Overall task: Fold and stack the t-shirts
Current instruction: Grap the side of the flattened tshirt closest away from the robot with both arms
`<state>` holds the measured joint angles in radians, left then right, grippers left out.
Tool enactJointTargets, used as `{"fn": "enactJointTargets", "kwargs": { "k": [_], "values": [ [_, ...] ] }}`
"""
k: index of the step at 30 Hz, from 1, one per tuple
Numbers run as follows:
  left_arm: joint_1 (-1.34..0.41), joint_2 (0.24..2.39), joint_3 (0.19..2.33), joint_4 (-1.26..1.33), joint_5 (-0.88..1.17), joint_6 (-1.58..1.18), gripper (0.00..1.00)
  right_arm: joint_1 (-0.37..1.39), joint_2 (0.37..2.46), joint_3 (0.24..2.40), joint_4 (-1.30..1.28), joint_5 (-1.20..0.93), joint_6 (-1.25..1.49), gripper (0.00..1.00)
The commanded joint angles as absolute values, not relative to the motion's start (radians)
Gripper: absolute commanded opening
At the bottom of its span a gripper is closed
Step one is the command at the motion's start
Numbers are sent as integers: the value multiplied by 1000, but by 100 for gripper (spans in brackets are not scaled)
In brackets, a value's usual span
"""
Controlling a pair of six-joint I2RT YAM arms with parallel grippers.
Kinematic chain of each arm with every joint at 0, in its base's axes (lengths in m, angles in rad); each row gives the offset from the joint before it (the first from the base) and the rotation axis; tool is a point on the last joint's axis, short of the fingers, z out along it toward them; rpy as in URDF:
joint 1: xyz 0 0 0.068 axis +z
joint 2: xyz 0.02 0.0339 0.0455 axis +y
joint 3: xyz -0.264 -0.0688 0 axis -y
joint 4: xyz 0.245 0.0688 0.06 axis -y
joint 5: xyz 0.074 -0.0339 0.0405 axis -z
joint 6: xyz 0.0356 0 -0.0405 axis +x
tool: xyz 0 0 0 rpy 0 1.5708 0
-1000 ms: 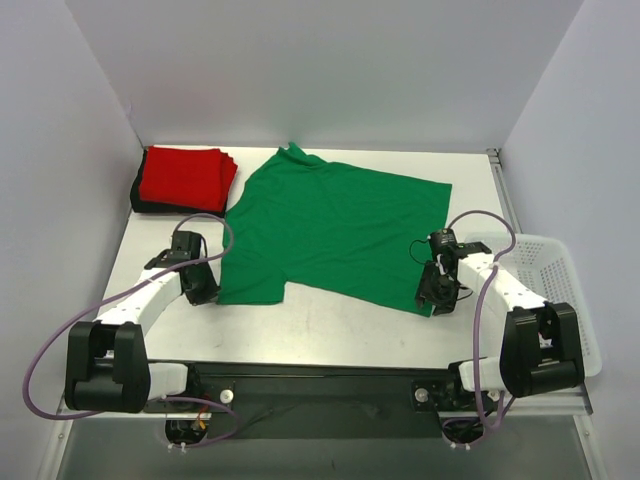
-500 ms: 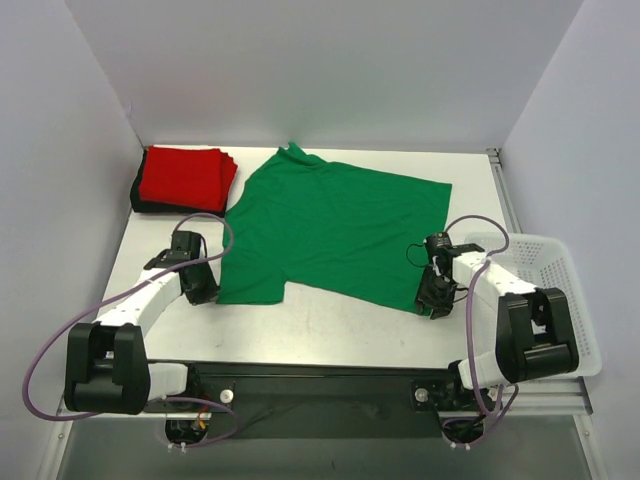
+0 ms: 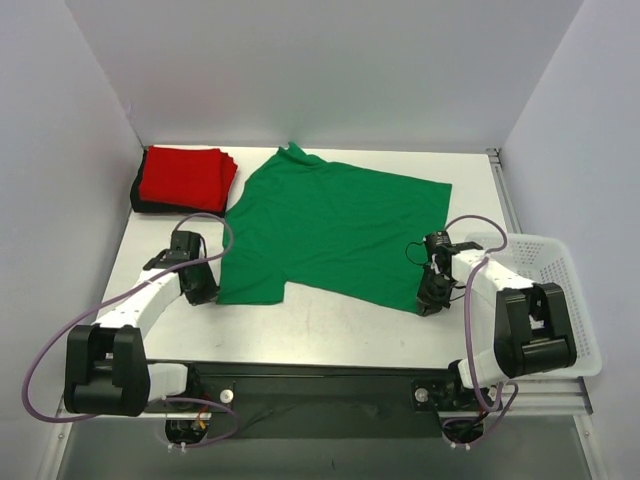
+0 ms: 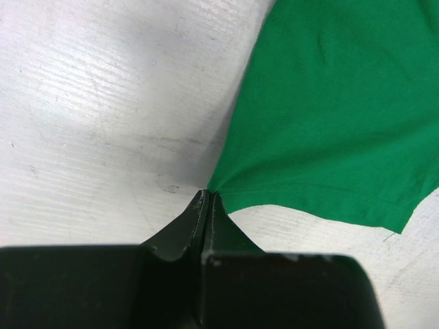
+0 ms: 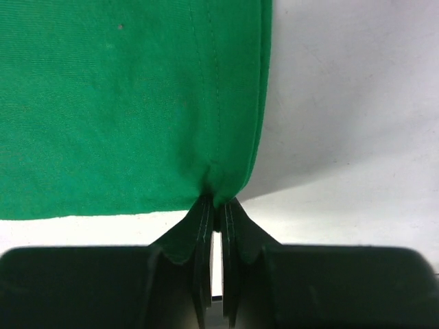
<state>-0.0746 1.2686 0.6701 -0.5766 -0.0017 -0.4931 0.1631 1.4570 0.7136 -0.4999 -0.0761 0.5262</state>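
A bright green t-shirt (image 3: 335,225) lies spread flat on the white table. My left gripper (image 3: 203,293) is shut on its near left corner, and the wrist view shows the fabric (image 4: 329,110) pinched at the fingertips (image 4: 207,194). My right gripper (image 3: 429,303) is shut on the near right hem corner, and the right wrist view shows the cloth (image 5: 137,103) bunched between the fingertips (image 5: 216,201). A folded red t-shirt (image 3: 183,176) lies on a folded black one (image 3: 138,196) at the back left.
A white mesh basket (image 3: 556,290) stands off the table's right edge, beside the right arm. Grey walls close the back and sides. Purple cables loop from both arms.
My right gripper has slid a little left and closer to the shirt's near right corner and closed on the hem. The left arm and the shirt have not visibly moved.
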Motion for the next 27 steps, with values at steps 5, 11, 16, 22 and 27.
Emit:
{"fn": "enactJointTargets", "kwargs": {
  "k": [5,11,16,22,27],
  "values": [
    [-38,1189,745,-663,69,-506,0,179,1493,741,-590,-136,532,0],
    [-34,1125,752,-762,95,-540,0,267,1456,752,-704,-121,581,0],
    [-37,1049,776,-854,91,-575,0,291,1392,735,-778,-132,614,0],
    [-37,971,766,-969,81,-589,0,313,1344,733,-853,-143,632,0],
    [-35,885,750,-1054,66,-603,0,336,1310,704,-885,-158,650,0]
  ]
}}
